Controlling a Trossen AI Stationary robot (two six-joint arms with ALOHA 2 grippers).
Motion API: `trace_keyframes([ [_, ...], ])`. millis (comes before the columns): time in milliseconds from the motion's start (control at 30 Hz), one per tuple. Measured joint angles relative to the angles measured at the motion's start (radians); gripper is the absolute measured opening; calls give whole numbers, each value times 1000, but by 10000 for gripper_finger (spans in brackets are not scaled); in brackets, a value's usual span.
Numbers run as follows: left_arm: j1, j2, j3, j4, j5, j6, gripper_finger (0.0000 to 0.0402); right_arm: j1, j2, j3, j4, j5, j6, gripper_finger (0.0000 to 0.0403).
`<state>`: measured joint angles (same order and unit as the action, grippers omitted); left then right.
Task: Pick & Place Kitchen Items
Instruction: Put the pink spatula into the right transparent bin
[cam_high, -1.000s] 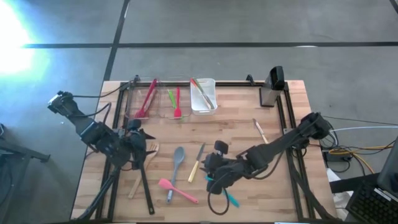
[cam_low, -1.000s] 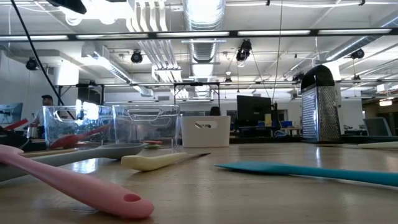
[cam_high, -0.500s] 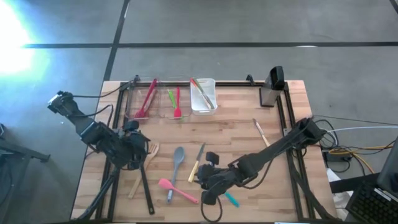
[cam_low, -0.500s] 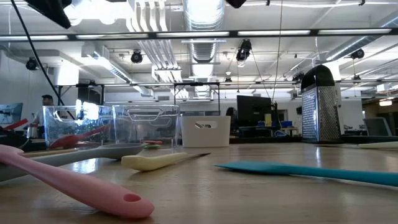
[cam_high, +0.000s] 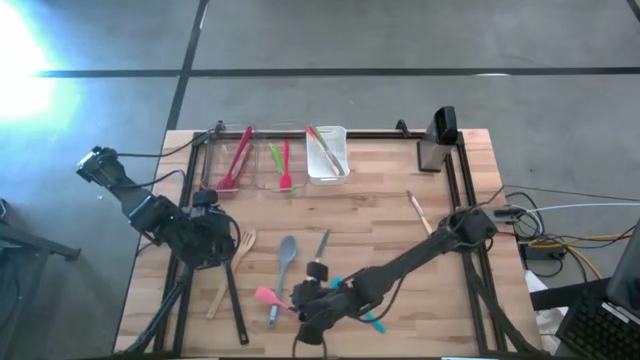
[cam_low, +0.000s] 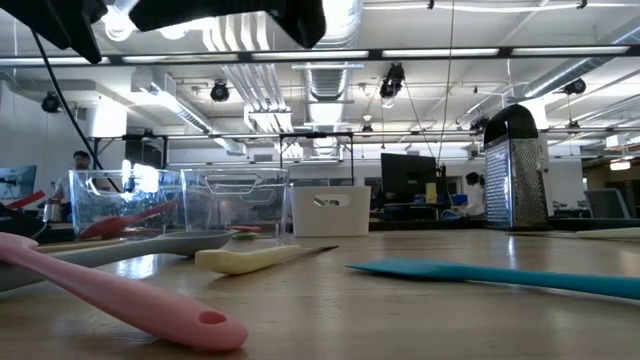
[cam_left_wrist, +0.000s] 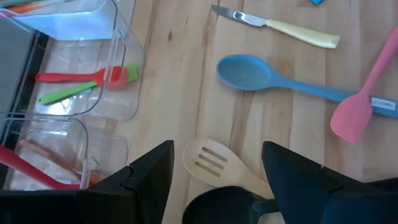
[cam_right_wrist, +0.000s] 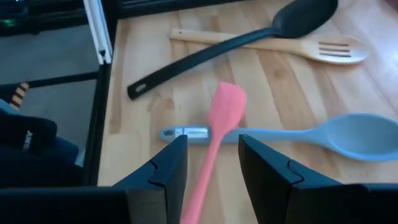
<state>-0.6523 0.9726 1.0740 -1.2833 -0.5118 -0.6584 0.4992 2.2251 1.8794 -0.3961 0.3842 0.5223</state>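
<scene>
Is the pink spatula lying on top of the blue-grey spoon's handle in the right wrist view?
Yes: the pink spatula crosses over the blue-grey spoon, its handle covering part of the spoon's handle where they meet.

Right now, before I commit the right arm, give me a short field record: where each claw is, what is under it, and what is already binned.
right claw: open, low over the pink spatula near the table's front edge
left claw: open, above the slotted wooden spatula and the black spoon
under pink spatula: handle of the blue-grey spoon, crossing it
loose nearby: cream-handled knife, teal utensil
clear bins: red and green utensils inside
white bin: utensils inside, kind unclear
held: nothing in either claw
</scene>
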Motion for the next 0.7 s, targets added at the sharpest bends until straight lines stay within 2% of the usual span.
trace_keyframes([
  [400, 0, -12, 0, -51, 14, 6, 245, -2, 234, 298, -250, -23, 111, 169],
  [700, 0, -23, 0, -50, 14, 22, 245, -10, 262, 296, -249, -47, 130, 167],
])
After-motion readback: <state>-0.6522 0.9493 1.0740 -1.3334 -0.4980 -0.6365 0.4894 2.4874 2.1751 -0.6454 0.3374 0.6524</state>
